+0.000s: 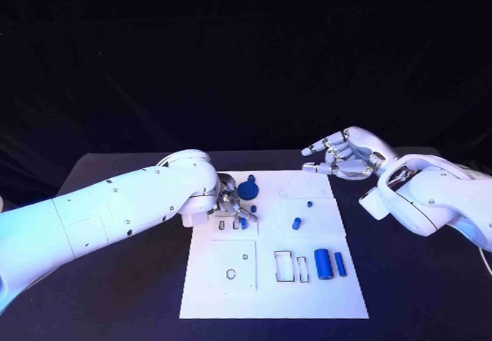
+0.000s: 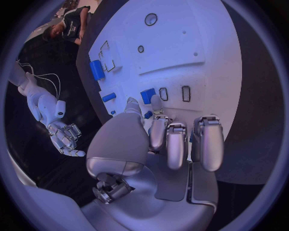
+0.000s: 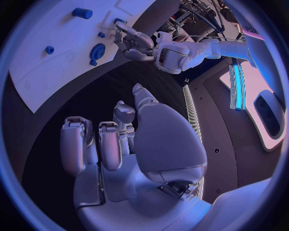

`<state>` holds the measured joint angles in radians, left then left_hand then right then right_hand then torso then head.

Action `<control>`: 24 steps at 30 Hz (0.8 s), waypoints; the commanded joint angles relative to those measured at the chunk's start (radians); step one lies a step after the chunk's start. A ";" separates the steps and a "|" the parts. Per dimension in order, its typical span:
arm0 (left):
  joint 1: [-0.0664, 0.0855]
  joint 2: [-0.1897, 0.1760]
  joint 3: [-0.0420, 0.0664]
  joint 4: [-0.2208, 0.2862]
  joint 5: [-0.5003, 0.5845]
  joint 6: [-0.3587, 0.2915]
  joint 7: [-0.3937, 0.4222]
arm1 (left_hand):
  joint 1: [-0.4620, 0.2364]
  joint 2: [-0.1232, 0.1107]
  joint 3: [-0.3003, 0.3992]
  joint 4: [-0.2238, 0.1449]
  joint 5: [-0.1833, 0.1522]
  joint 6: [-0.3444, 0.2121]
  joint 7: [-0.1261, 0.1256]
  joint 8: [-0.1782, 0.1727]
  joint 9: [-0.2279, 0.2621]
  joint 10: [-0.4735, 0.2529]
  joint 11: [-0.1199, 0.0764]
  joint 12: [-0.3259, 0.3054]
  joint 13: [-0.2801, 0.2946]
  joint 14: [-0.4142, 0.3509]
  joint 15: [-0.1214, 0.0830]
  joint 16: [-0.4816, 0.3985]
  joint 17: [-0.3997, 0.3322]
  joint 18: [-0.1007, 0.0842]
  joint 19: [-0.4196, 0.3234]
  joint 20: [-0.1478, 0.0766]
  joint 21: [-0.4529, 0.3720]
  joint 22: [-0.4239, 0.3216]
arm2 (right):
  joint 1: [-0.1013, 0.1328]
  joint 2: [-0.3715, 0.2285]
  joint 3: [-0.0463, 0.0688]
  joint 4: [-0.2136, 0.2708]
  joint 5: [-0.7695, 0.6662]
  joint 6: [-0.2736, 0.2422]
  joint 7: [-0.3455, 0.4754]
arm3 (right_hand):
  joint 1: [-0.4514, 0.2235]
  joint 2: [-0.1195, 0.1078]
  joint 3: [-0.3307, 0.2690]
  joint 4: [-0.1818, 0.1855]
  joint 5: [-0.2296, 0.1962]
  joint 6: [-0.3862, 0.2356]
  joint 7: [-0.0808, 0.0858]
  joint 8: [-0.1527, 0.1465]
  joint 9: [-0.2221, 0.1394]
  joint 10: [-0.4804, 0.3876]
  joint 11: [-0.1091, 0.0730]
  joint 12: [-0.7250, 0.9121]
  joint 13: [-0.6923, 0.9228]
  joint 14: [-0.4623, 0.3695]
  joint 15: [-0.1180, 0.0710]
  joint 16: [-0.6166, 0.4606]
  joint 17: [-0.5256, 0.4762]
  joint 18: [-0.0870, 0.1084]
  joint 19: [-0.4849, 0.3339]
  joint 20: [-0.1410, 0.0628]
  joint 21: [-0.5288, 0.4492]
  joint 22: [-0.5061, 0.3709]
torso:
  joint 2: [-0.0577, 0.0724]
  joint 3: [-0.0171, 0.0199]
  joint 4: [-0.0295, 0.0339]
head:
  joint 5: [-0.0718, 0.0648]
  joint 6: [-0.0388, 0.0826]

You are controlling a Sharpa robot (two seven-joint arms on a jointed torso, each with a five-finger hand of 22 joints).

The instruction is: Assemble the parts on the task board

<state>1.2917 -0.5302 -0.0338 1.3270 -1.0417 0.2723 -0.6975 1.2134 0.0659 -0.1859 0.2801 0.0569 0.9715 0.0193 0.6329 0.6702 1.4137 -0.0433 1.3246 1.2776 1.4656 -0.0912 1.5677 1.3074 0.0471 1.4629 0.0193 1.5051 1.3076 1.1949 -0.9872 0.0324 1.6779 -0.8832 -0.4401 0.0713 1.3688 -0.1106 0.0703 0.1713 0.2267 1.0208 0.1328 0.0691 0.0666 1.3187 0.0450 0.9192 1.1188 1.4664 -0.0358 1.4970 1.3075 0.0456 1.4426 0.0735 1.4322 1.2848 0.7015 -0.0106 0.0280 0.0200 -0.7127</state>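
The task board (image 1: pixel 275 290) is seen lying flat in the middle of the black table (image 1: pixel 121 312), its long axis running from the near edge toward the far edge. The left hand (image 1: pixel 228 204) is held low over the board's far left part, fingers (image 2: pixel 176 144) curled downward just above the white surface. In the left wrist view a small blue part (image 2: pixel 147 95) is seen just beyond the fingertips, and a smaller blue bit (image 2: pixel 148 114) is tucked against the thumb; whether anything is actually gripped cannot be told. A round blue part (image 1: pixel 249 190) stands on the board right beside that hand.

Near the board's near right corner, 2 blue cylinders are laid side by side, the thick one (image 1: pixel 322 266) and the thin one (image 1: pixel 339 263), both pointing along the board's length. A short blue piece (image 1: pixel 297 224) is seen lying at the board's middle.

The right hand (image 1: pixel 344 157) is raised off the board's far right corner, well apart from every part, palm turned down and inward, fingers loosely spread and nothing held.
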 commanded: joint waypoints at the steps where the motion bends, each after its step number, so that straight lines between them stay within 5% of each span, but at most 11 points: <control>1: 0.000 0.006 0.000 -0.006 -0.010 0.040 -0.053 | 0.015 0.002 0.009 0.000 0.004 -0.008 0.003 0.003 0.003 0.007 -0.002 -0.003 -0.002 0.105 -0.008 0.003 0.263 -0.019 0.053 -0.007 0.005 0.137 | -0.001 -0.002 0.000 0.004 -0.014 0.015 -0.003 | -0.002 0.008 -0.007 0.002 0.006 0.003 -0.002 0.002 0.000 -0.008 -0.003 -0.003 -0.001 0.076 0.005 -0.005 0.143 0.016 -0.007 0.001 -0.004 -0.001 | 0.000 0.0001 0.0003 | 0.001 -0.004; 24: -0.002 0.020 -0.001 -0.021 -0.012 0.055 -0.055 | 0.061 0.003 0.048 -0.008 0.008 -0.014 0.002 -0.004 0.015 0.007 -0.002 -0.004 0.000 0.105 -0.008 0.003 0.263 -0.019 0.052 -0.007 0.004 0.137 | -0.002 0.000 0.000 0.005 -0.016 0.017 -0.004 | -0.001 0.009 -0.008 0.002 0.011 0.004 -0.002 0.002 0.001 -0.007 -0.003 -0.003 -0.002 0.076 0.004 -0.005 0.142 0.016 -0.007 0.001 -0.004 -0.002 | 0.000 0.0006 0.0004 | 0.000 -0.009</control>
<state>1.2903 -0.5138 -0.0348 1.3058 -1.0493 0.3067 -0.6979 1.2635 0.0638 -0.1396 0.2708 0.0607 0.9640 0.0195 0.6328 0.6846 1.4152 -0.0447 1.3274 1.2830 1.4655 -0.0909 1.5677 1.3075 0.0471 1.4629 0.0193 1.5050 1.3075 1.1942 -0.9885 0.0320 1.6827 -0.8882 -0.4363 0.0670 1.3688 -0.1106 0.0678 0.1738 0.2322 1.0208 0.1328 0.0691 0.0666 1.3152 0.0415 0.9193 1.1179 1.4664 -0.0358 1.4970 1.3073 0.0456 1.4427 0.0735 1.4323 1.2848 0.7015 -0.0100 0.0286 0.0207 -0.7211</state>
